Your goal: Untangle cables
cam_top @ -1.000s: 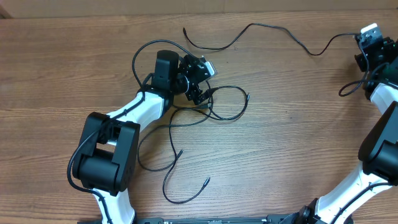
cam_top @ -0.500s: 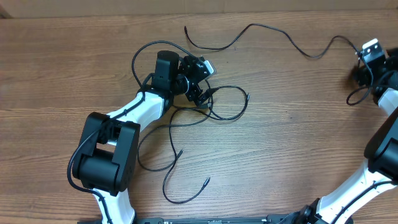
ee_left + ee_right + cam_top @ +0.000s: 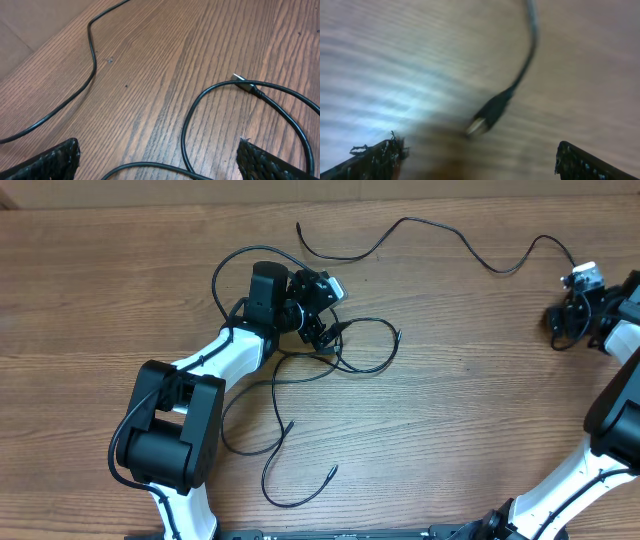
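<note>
The left jaws stood released with nothing between them. The left fingers (image 3: 50,162), black with a knurled, woven-looking face, sat at the bottom corners of the wrist view, wide apart and low over the bench (image 3: 480,400); in the gap lay a loop (image 3: 183,125) of thin, smooth black cord, ending in a flat silvery plug (image 3: 241,80) that rested on the wood; a second strand (image 3: 92,50) ran in a soft S beyond the left-hand finger. From above, the left arm (image 3: 235,350) reached forward and rightward from its bulky black base joint, its white link angled up to a black wrist that aimed the jaws at the tangle; the cables (image 3: 372,319) lay there in crossing loops, just beside and under the jaws, with two loose tails trailing toward the near edge.

The right jaws were likewise released; the right fingers (image 3: 590,162) stood wide apart, and a dark plug (image 3: 487,115) with a pale tip showed, badly blurred, beyond the gap, gripped by neither. The right arm (image 3: 610,420) rose along the right edge, its wrist over the bench's far right side; a long strand (image 3: 405,220) waved across the far side toward that wrist, well apart from the tangle; whether its end touched the jaws could not be told from above. The bench was brown wood, matte and straight-grained.
</note>
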Robot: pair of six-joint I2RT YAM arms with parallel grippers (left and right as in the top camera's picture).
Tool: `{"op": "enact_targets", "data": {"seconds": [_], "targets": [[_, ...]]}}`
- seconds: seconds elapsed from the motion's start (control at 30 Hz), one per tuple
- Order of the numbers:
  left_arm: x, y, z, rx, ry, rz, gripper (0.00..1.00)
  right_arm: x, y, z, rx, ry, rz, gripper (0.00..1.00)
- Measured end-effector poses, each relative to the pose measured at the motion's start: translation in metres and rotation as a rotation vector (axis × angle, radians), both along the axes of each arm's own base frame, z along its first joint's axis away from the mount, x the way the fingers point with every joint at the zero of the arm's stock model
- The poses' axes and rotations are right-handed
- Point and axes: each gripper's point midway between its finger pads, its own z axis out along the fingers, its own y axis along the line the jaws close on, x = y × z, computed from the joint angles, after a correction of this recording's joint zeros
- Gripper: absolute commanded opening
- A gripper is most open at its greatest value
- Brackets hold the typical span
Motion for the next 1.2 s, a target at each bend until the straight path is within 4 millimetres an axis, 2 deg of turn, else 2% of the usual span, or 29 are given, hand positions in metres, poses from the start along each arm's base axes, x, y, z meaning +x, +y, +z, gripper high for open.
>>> {"op": "enact_targets", "data": {"seconds": [0.23,0.4,0.57,0.77,0.93,1.07,1.2], "targets": [[0.000,0.000,0.000,0.000,0.000,0.000,1.00,-0.012,0.014,-0.010,0.182,0.051,-0.130,1.00],[-0.002,0.001,-0.003,0.005,0.016,0.000,0.99,-0.017,0.037,-0.012,0.350,0.069,-0.157,1.00],[-0.003,0.001,-0.005,0.008,0.026,0.000,1.00,-0.009,0.063,-0.003,0.486,0.033,-0.101,1.00],[-0.003,0.001,-0.005,0.008,0.026,0.000,1.00,0.006,0.085,0.004,0.516,0.002,-0.050,1.00],[-0.003,0.001,-0.005,0.008,0.026,0.000,1.00,0.016,0.089,0.005,0.511,-0.014,-0.083,1.00],[-0.003,0.001,-0.005,0.008,0.026,0.000,1.00,0.020,0.086,-0.006,0.523,-0.015,-0.114,1.00],[-0.003,0.001,-0.005,0.008,0.026,0.000,1.00,0.028,0.080,-0.008,0.513,-0.049,-0.121,1.00]]}}
